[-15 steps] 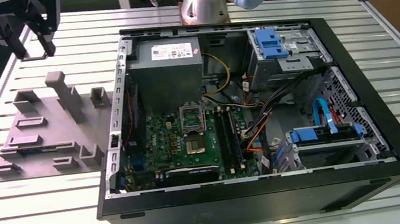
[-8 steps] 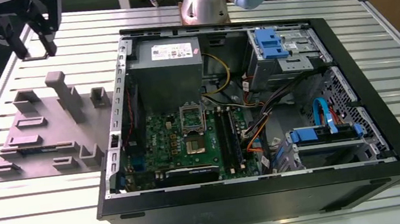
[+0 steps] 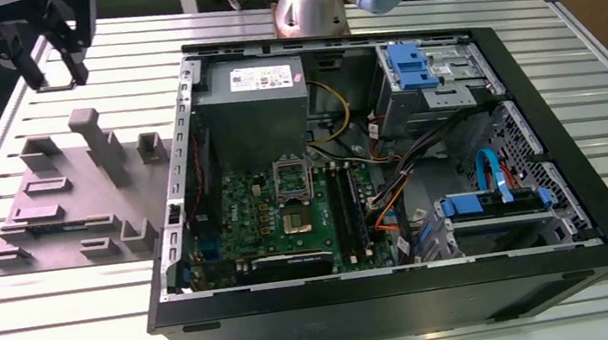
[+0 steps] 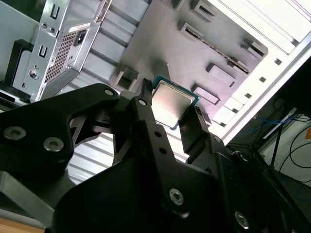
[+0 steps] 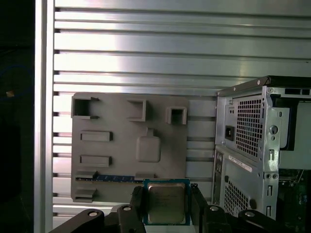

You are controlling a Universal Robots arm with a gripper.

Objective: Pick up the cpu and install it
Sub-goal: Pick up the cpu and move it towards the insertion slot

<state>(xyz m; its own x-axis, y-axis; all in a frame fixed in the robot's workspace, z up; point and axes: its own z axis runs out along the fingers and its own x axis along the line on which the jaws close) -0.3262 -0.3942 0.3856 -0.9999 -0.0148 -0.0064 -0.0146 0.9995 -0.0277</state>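
Observation:
The cpu [image 5: 166,203] is a flat square chip with a silvery top and a thin rim. In both wrist views it sits between the two black fingers of my gripper [image 5: 166,195], which is shut on its edges. The second wrist view shows the cpu [image 4: 171,103] held above the grey holder plate [image 4: 194,53]. In the exterior view my gripper [image 3: 55,77] hangs high at the far left, above the table and beyond the holder plate [image 3: 64,204]. The motherboard socket [image 3: 296,220] lies inside the open computer case [image 3: 412,291], with its metal frame [image 3: 291,180] raised.
The grey holder plate carries several raised blocks and a tall post [image 3: 91,139]. A memory stick [image 5: 114,178] lies in one of its slots. Inside the case are a power supply [image 3: 252,81], blue drive brackets [image 3: 413,65] and loose cables [image 3: 399,184]. The case stands on a slatted metal table [image 3: 55,314].

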